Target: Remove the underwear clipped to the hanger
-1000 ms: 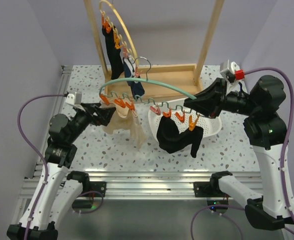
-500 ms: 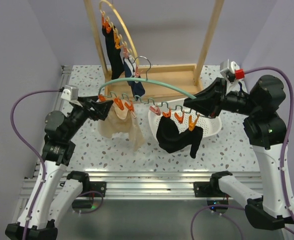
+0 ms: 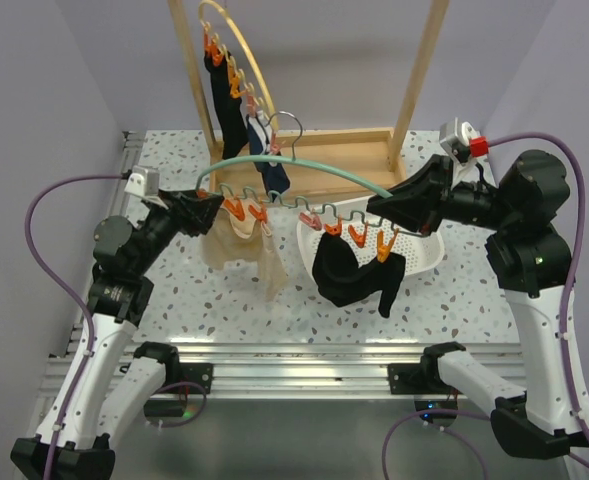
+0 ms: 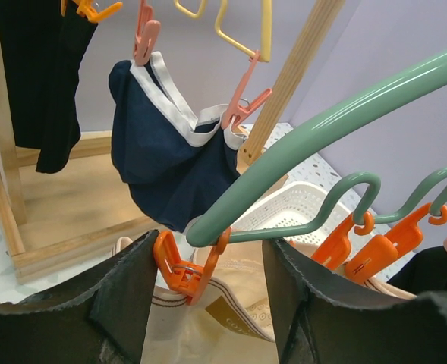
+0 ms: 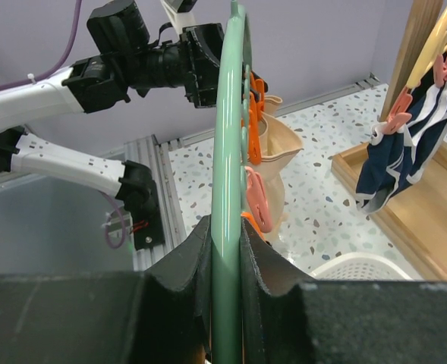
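A green hanger (image 3: 294, 172) carries orange and pink clips. My right gripper (image 3: 379, 207) is shut on its right end; in the right wrist view the fingers (image 5: 200, 250) press on the green bar (image 5: 225, 152). Beige underwear (image 3: 249, 245) hangs from the left clips and black underwear (image 3: 354, 275) from the right ones. My left gripper (image 3: 206, 205) is open at the hanger's left end. In the left wrist view it (image 4: 208, 254) straddles an orange clip (image 4: 181, 271) that holds the beige underwear (image 4: 231, 322). Navy underwear (image 4: 162, 152) hangs behind on pink clips.
A white basket (image 3: 429, 255) sits under the hanger's right half. A wooden rack (image 3: 414, 70) with a base tray (image 3: 344, 150) stands at the back. It holds a yellow ring hanger (image 3: 242, 50) with black garments (image 3: 224, 95) and the navy underwear (image 3: 272, 172).
My left gripper has risen a little at the hanger's left end and now straddles the orange clip. The beige underwear has shifted a little. The right arm has not moved.
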`<state>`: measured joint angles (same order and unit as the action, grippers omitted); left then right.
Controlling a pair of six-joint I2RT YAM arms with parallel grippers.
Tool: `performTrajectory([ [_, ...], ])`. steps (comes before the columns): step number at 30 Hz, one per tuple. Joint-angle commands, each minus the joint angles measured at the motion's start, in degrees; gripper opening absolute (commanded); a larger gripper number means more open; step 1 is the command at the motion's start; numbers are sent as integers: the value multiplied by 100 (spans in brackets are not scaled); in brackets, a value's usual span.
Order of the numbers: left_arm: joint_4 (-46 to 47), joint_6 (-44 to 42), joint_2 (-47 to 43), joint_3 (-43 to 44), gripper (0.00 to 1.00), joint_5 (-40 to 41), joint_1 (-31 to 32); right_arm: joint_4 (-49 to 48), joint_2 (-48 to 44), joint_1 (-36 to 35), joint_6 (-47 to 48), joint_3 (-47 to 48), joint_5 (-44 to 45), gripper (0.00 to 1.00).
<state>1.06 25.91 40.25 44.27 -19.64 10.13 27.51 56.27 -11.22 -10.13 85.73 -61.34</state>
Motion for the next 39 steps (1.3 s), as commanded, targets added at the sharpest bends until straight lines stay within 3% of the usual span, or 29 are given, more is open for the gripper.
performTrajectory([
  [1, 447, -42, 44, 143, 59, 39, -55, -641, -46, -11, -112, 40, -159, 0],
  [7, 465, -33, 141, 126, 42, -5, -55, -641, -46, -11, -112, 49, -159, 0],
  [10, 448, -42, 123, 126, 21, 21, -55, -641, -37, -11, -112, 40, -141, 0],
  [11, 430, -42, 115, 143, 7, 56, -55, -641, -37, -11, -121, 31, -141, 0],
  [12, 421, -60, 97, 134, 0, 83, -55, -659, -29, -11, -112, 22, -141, 0],
  [16, 316, -95, 36, 169, 0, 223, -55, -659, -2, -3, -103, 22, -115, 0],
  [17, 281, -95, 27, 187, 17, 293, -55, -659, -2, -11, -103, 22, -106, 0],
  [19, 149, -95, -43, 196, 39, 346, -64, -641, 15, -11, -68, 22, -45, 0],
  [20, 97, -112, -139, 205, 58, 408, -55, -633, 33, -11, -59, 31, -10, 0],
  [23, -97, -183, -446, 213, 77, 583, -55, -562, 77, -11, 29, 66, 17, 0],
  [27, -650, -262, -939, 205, 87, 803, -55, -518, 147, -11, 99, 66, 87, 0],
  [30, -826, -166, -1273, 178, 88, 778, -55, -510, 174, -38, 160, 57, 210, 0],
  [34, -801, 334, -1397, 99, 88, -89, -55, -457, 226, -186, 222, 84, 429, 0],
  [39, 104, 1082, -1327, -357, 88, -1172, -46, -413, 332, -485, 301, 93, 763, 0],
])
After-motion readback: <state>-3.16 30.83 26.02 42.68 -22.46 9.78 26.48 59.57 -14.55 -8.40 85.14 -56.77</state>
